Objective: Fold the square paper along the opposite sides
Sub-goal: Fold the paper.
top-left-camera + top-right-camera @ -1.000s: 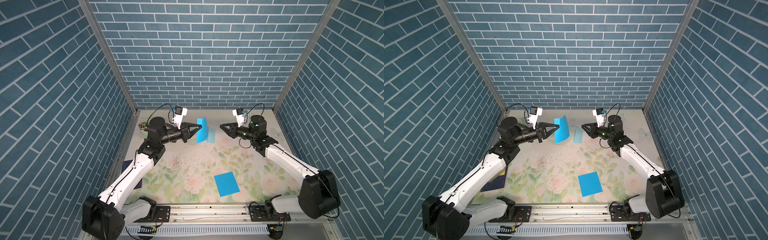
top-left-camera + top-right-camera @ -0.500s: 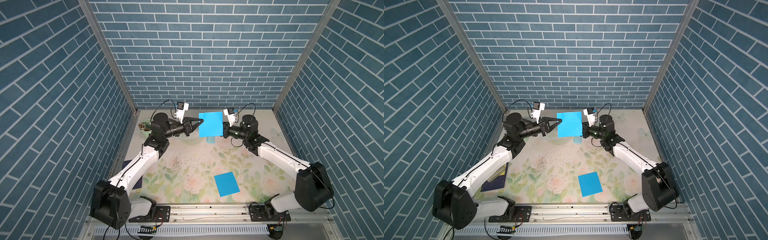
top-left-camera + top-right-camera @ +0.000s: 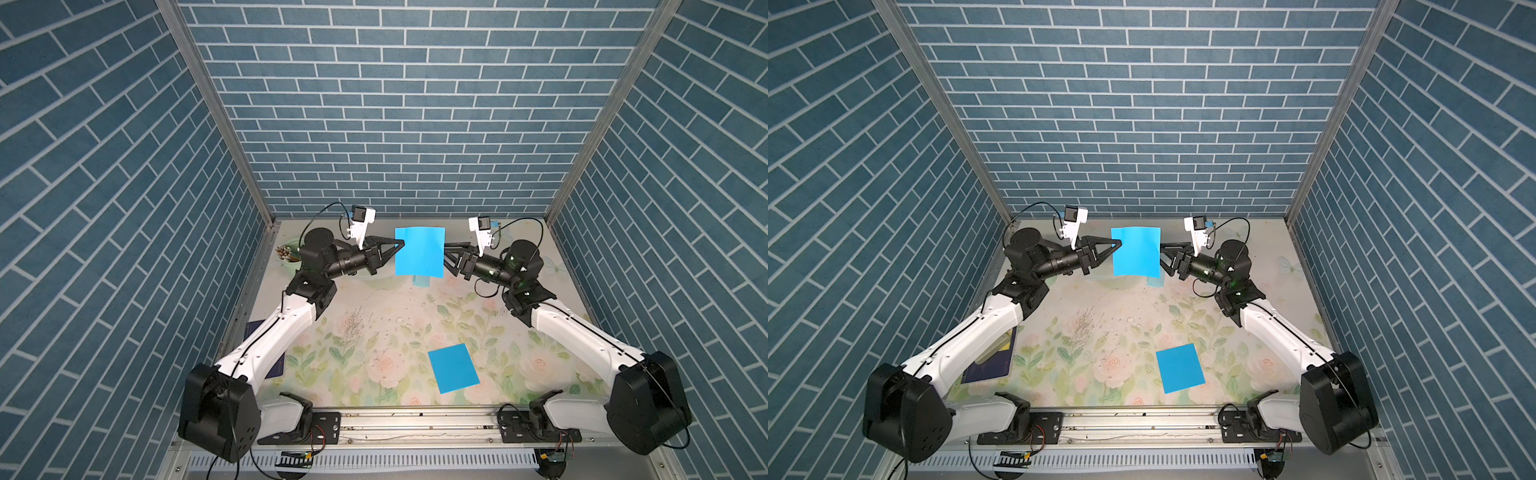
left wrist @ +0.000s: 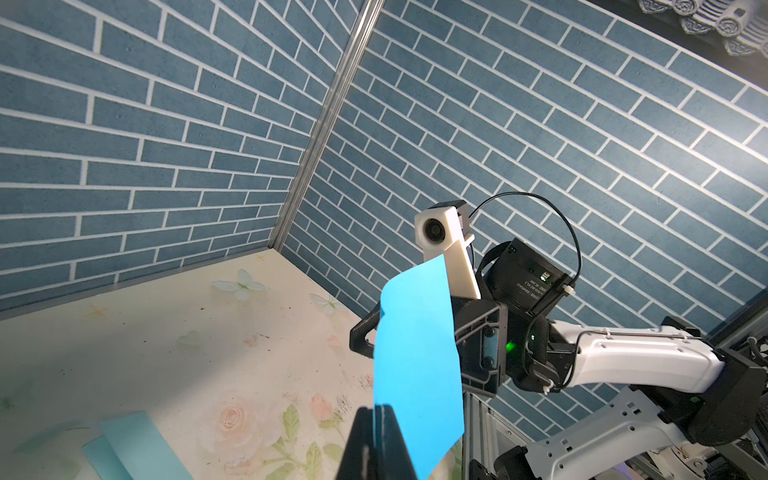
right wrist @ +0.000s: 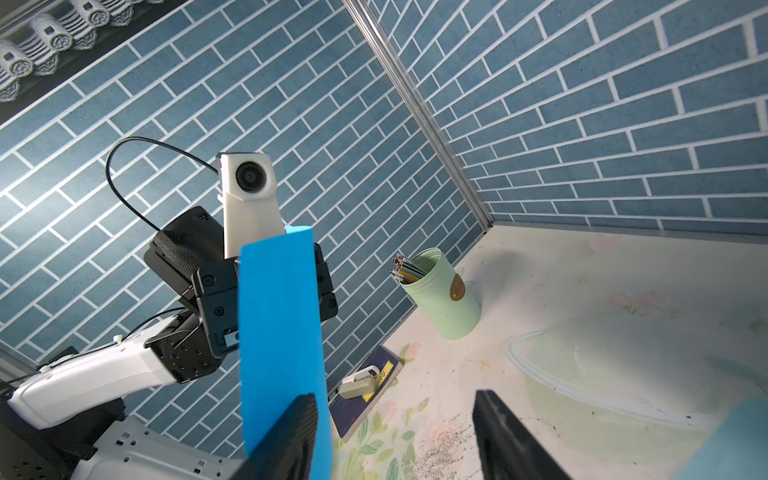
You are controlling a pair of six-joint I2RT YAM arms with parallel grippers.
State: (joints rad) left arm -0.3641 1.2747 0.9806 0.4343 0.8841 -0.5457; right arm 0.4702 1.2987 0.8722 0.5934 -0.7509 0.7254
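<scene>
Above the back edge of the bench, midway between both arms, the square paper (image 3: 419,251) hangs upright in the air, clear of the surface. The left gripper (image 3: 400,245) is pinched tight on one side edge. The right gripper (image 5: 392,403) gapes wide, with the paper's other edge just beside one finger (image 5: 291,434) and nothing clamped.

Step, my read: a mid-air regrasp ahead of the fold, with no sharp crease I can make out. Next, the right jaws need to close squarely on the free edge so the opposite sides can meet without skew. The thin sheet curls and could slip.

A second blue sheet (image 3: 453,368) lies flat near the front edge. A pale blue strip (image 3: 421,281) under the held sheet is mostly hidden, so I can't tell whether it is folded. The left jaws are cut off at the frame edge in the left wrist view.
</scene>
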